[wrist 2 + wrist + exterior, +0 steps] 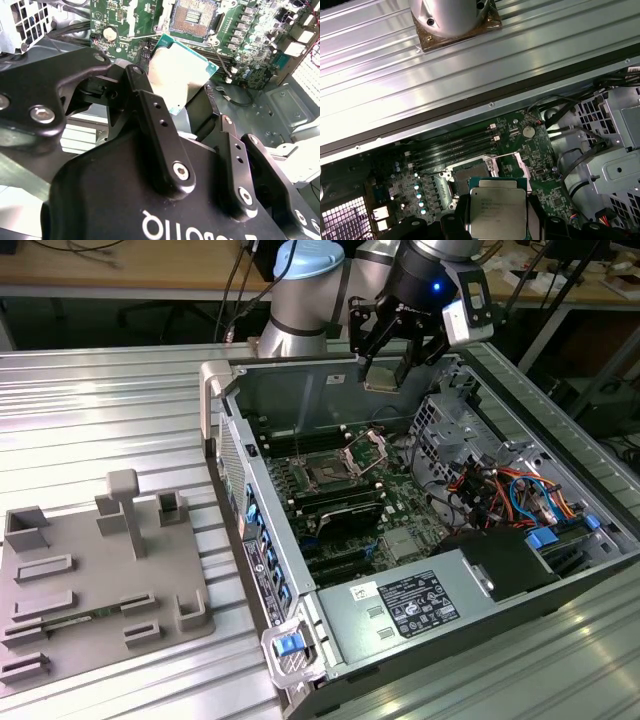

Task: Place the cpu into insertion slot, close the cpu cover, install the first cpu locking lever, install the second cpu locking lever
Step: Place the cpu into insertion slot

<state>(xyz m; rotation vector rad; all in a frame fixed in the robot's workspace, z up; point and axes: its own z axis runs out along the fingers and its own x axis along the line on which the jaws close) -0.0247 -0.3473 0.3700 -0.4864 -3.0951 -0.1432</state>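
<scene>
The open computer case [300,390] lay on its side on the ribbed tabletop [120,400], so the motherboard [345,502] faced up and the insertion slot [467,175] stood uncovered. Above that slot hung the gripper [390,355]. Its fingers [152,120] were clamped on opposite edges of the cpu [497,212], held flat and clear of the board, likely to keep it level.

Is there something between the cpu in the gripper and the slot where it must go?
Nothing visible. The gripper holds the cpu in the air, and the space down to the open insertion slot looks free.
</scene>
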